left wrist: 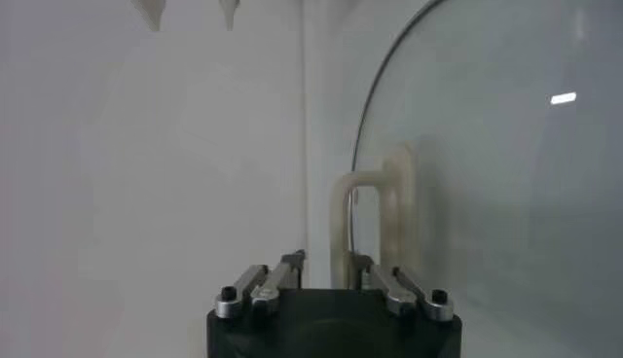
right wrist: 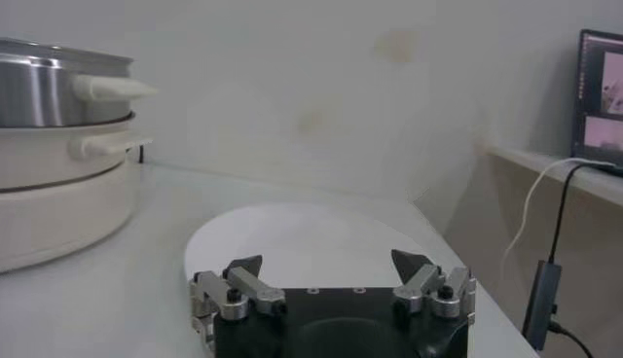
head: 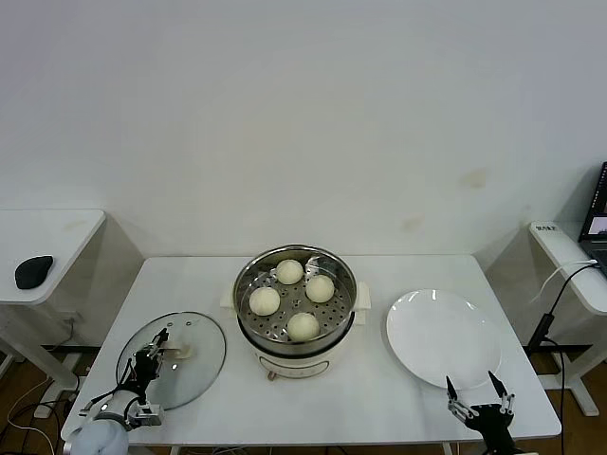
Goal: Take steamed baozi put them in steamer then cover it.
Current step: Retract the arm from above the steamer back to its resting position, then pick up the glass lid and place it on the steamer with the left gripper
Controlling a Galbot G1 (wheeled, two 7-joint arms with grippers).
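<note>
Several steamed baozi (head: 289,271) sit on the perforated tray of the steamer (head: 243,296) at the table's middle; the steamer's side (right wrist: 49,88) also shows in the right wrist view. The cover (head: 197,372) lies flat on the table at the front left, off the steamer. My left gripper (head: 156,353) is down on the cover, its jaws drawn in around the cream handle (left wrist: 375,195), with the glass (left wrist: 487,175) beside it. My right gripper (head: 473,384) stands open and empty at the front right table edge.
A flat white plate (head: 441,336) lies right of the steamer, just beyond the right gripper (right wrist: 328,263). A side desk with a black mouse (head: 33,270) stands at the left. Another desk with a screen (head: 599,213) and cables stands at the right.
</note>
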